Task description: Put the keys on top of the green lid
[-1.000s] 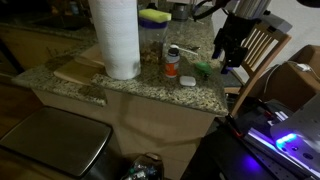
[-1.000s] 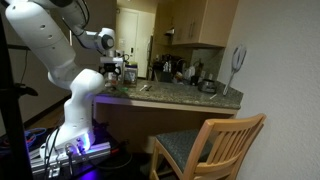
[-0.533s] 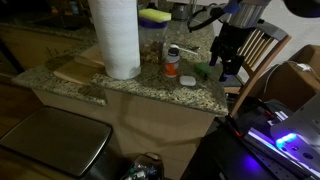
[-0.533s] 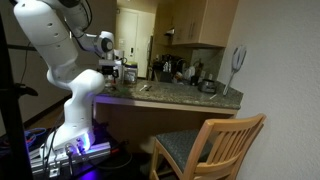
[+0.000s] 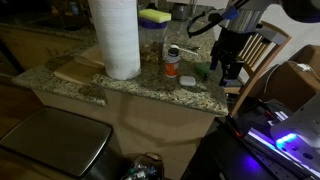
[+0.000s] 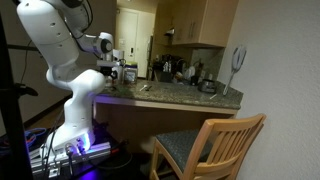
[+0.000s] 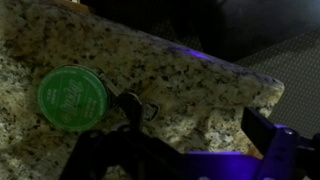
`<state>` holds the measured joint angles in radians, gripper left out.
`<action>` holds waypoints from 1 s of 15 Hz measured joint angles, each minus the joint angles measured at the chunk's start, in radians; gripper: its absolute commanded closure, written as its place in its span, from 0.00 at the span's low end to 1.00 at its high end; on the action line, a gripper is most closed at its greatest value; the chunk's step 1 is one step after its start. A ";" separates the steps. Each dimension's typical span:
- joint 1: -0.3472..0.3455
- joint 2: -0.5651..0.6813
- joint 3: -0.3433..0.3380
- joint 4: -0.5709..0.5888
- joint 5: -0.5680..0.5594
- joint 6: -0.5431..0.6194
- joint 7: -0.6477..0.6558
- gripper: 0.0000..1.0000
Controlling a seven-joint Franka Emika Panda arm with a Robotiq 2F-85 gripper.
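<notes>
The green lid point(image 7: 70, 97) is a round flat dark green disc on the granite counter; it also shows in an exterior view point(image 5: 203, 69). The keys point(image 7: 137, 107), a small ring with dark pieces, lie on the counter just right of the lid, touching or nearly touching its rim. My gripper point(image 7: 190, 150) hangs low over the counter with its jaws wide apart and nothing between them. Its left finger point(image 7: 100, 152) is close beside the keys. In both exterior views the gripper point(image 5: 229, 66) point(image 6: 122, 73) is at the counter's end, by the lid.
An orange pill bottle point(image 5: 172, 62) and a white cap point(image 5: 188, 81) stand left of the lid. A paper towel roll point(image 5: 116, 38) and a yellow-and-green sponge point(image 5: 154, 16) sit farther back. The counter edge point(image 7: 262, 92) is close. A wooden chair point(image 5: 262, 50) stands beside it.
The gripper has come down toward the counter beside the green lid. Nothing on the counter has moved.
</notes>
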<state>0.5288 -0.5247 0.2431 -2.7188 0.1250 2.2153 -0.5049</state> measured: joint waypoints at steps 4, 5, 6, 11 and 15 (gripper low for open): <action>0.003 0.000 0.009 0.000 -0.003 -0.001 0.084 0.00; 0.003 0.000 0.012 0.000 -0.003 -0.001 0.103 0.00; 0.003 0.000 0.013 0.000 -0.003 -0.001 0.112 0.00; 0.003 0.000 0.013 0.000 0.013 -0.014 0.158 0.00; 0.003 0.000 0.013 0.001 0.068 -0.012 0.259 0.00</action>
<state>0.5321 -0.5247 0.2564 -2.7173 0.1932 2.2035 -0.2456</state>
